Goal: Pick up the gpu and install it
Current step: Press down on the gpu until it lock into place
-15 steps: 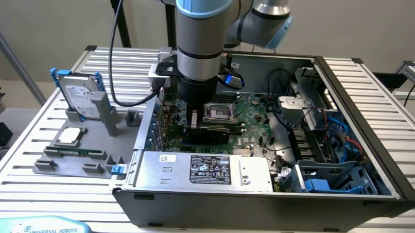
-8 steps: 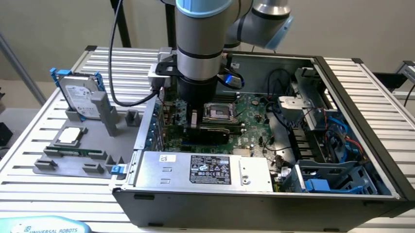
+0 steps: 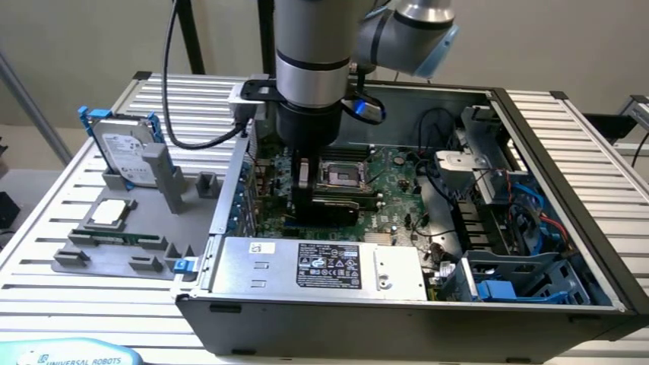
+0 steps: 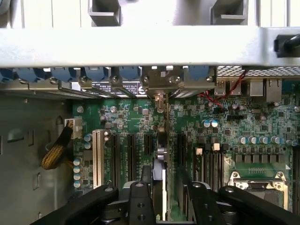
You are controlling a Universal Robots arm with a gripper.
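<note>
Exterior view. Reaches straight down into the open computer case point(image 3: 568, 152), one arm point(image 3: 309, 61), with the gripper point(image 3: 309, 179) low over the motherboard point(image 3: 396, 179) next to the processor socket point(image 3: 343, 175). Has the gpu point(image 3: 330, 207) directly beneath itself, not held: black face upright, just above or touching the board, cannot tell which. Outside the case, toward the exterior view's left, one grey holder point(image 3: 112, 255) with one hard drive point(image 3: 124, 156) standing in it, one processor chip point(image 3: 109, 213) and one memory stick point(image 3: 117, 237) lying flat.

Wrist view. Looks along the top edge of the gpu point(image 4: 161, 154): one card, seen edge-on, long axis running from between the fingers point(image 4: 146, 185) away toward the rear wall of the case point(image 4: 150, 44), its metal bracket point(image 4: 159, 101) at that far end. Not clamped by the gripper point(image 4: 165, 180), one finger beside each flat side. Lines up with the expansion slots: one white slot point(image 4: 97, 157), black slots point(image 4: 115, 159) on either side of the card, all parallel to it.
</note>
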